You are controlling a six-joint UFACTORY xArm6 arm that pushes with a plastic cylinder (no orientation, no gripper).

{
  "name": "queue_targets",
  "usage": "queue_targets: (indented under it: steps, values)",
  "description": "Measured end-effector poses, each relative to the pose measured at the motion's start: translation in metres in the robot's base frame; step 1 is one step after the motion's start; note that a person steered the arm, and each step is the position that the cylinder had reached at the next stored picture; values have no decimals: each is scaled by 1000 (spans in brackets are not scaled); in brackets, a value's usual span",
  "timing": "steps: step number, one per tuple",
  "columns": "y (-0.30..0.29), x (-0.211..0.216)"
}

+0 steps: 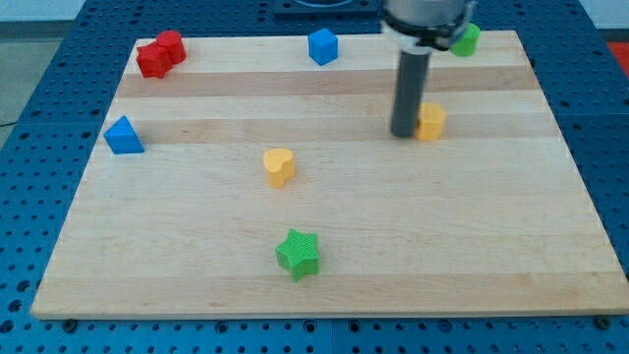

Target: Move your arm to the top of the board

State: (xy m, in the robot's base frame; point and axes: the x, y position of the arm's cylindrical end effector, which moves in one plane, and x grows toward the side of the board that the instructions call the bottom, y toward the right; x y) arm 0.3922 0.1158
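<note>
My tip (405,134) rests on the wooden board (324,246), right of centre in the upper half. It stands just left of a yellow block (430,121), touching or nearly touching it. A green block (466,39) sits at the view's top right, partly hidden behind the arm. A blue block (322,46) sits at the top centre. Two red blocks (160,54) lie together at the top left. A blue triangular block (123,136) is at the left edge. A yellow heart-shaped block (279,167) is near the centre. A green star (298,254) lies toward the bottom.
The board lies on a blue perforated table (39,98). The arm's body (423,18) comes down from the view's top above the rod.
</note>
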Motion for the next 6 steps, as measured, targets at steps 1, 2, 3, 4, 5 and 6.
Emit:
queue_targets:
  steps: [1, 2, 3, 4, 5, 6]
  values:
    - [3, -23]
    - [20, -38]
    - [55, -27]
    - [69, -11]
    - [68, -11]
    - [54, -15]
